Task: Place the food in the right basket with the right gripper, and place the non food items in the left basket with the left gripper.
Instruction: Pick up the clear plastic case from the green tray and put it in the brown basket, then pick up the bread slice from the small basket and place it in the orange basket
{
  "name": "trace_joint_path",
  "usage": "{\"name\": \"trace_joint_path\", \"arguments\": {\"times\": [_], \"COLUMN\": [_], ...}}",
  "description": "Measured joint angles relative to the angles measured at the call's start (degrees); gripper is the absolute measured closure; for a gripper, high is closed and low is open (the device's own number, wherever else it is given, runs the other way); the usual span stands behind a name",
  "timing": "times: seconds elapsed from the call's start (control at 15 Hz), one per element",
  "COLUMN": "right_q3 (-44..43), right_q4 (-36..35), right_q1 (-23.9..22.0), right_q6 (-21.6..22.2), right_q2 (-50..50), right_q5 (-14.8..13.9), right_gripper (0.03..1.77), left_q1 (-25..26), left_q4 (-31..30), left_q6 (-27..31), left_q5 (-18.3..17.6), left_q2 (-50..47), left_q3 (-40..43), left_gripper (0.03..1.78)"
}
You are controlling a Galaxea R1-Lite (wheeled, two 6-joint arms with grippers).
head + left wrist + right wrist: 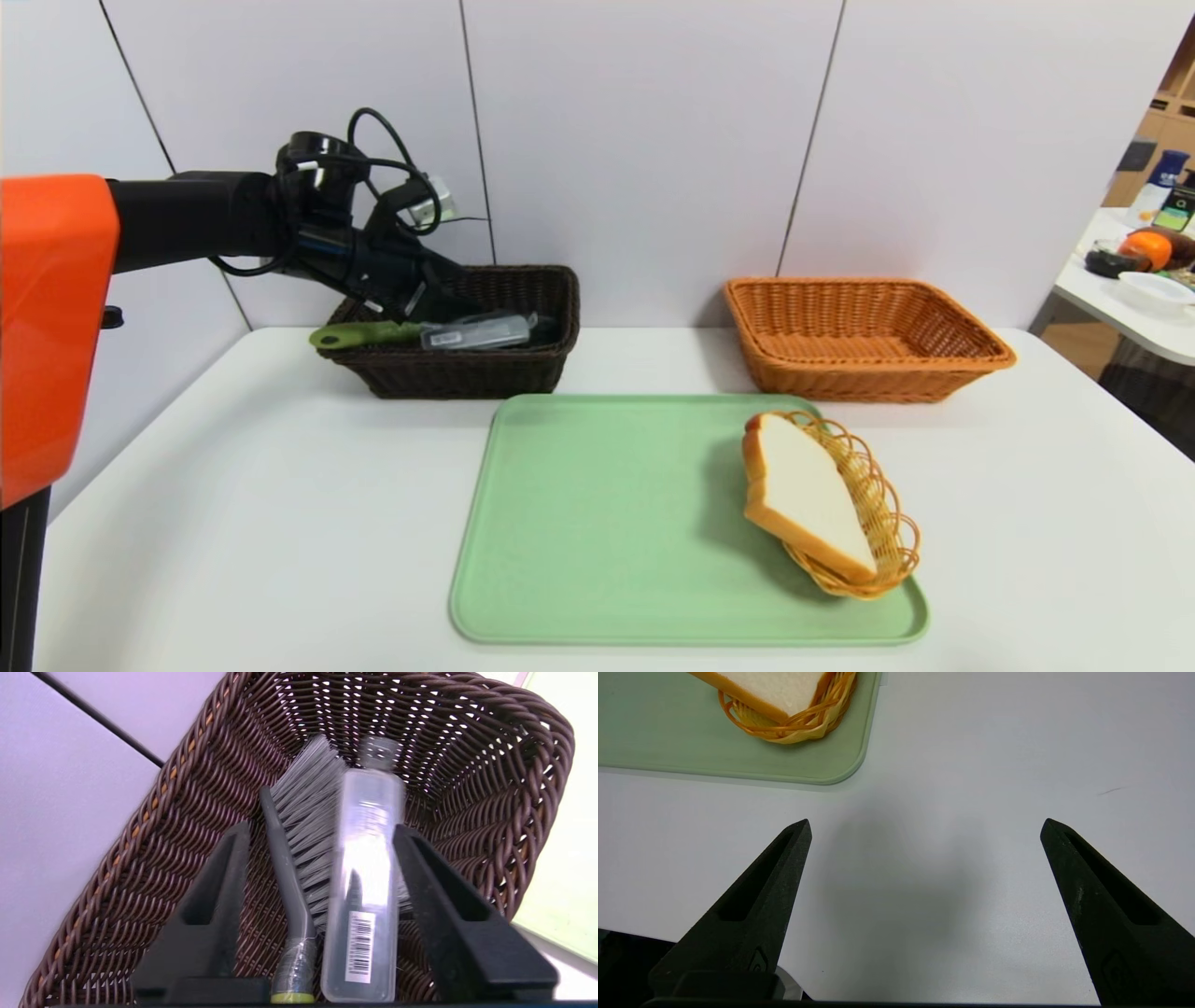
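Bread (805, 495) sits untouched in its small wicker dish (882, 523) on the tray (597, 541), while the left hand (322, 840), jaws apart around the clear case (364, 896) in the brown basket (523, 364), could snag it when withdrawing.

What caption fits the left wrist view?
Left gripper open over the brown basket, case and brush inside.

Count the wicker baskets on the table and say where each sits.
3. The dark brown basket sits at the back left, behind the green tray. The orange basket sits at the back right. The small yellow oval basket lies on the tray's right side under the bread.
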Motion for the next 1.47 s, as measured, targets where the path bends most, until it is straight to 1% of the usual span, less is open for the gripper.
{"name": "trace_joint_path", "arguments": {"times": [0.13, 0.27, 0.4, 0.53, 0.73, 0.93, 1.0, 1.07, 1.2, 1.27, 1.33, 1.47], "right_q3": [-0.04, -0.06, -0.06, -0.20, -0.20, -0.54, -0.85, -1.19, -2.21, -2.84, -3.75, -6.03], "right_q4": [0.00, 0.00, -0.12, -0.17, -0.20, -0.23, -0.28, -0.23, -0.20, -0.17, -0.22, -0.20], "right_q1": [0.00, 0.00, 0.00, 0.00, 0.00, 0.00, 0.00, 0.00, 0.02, 0.07, 0.16, 0.73], "right_q6": [0.00, 0.00, 0.00, 0.00, -0.02, 0.04, 0.02, 0.02, -0.02, -0.16, -0.24, -0.46], "right_q2": [0.00, -0.06, -0.09, -0.09, -0.11, -0.11, -0.09, 0.00, 0.28, 0.63, 1.12, 2.51], "right_q5": [0.00, 0.00, 0.05, 0.10, 0.07, 0.02, 0.05, 0.13, 0.22, 0.33, 0.38, 0.40], "right_gripper": [0.10, 0.10, 0.10, 0.10, 0.10, 0.10, 0.10, 0.10, 0.10, 0.10, 0.10, 0.10], "left_q1": [0.00, -0.39, -1.22, -2.04, -3.67, -5.46, -6.31, -7.33, -9.18, -9.75, -10.14, -10.58], "left_q4": [-1.68, -3.54, -4.00, -3.54, -3.23, -3.17, -3.15, -3.15, -2.93, -2.29, -1.13, 2.45], "left_q6": [-1.50, -5.24, -8.74, -13.02, -21.59, -26.97, -28.73, -30.74, -35.07, -36.36, -37.33, -39.78], "left_q5": [-0.10, -0.11, -0.02, 0.01, 0.15, 0.41, 1.35, 3.07, 7.86, 9.87, 11.31, 12.47], "left_q2": [-0.04, -0.80, -2.18, -3.72, -6.05, -9.02, -10.17, -11.28, -13.98, -15.66, -17.68, -22.75], "left_q3": [0.00, 0.00, 0.02, 0.24, 1.07, 3.69, 4.94, 6.21, 9.86, 11.97, 14.14, 18.63], "left_gripper": [0.54, 0.45, 0.37, 0.31, 0.25, 0.20, 0.19, 0.18, 0.16, 0.16, 0.15, 0.14]}}
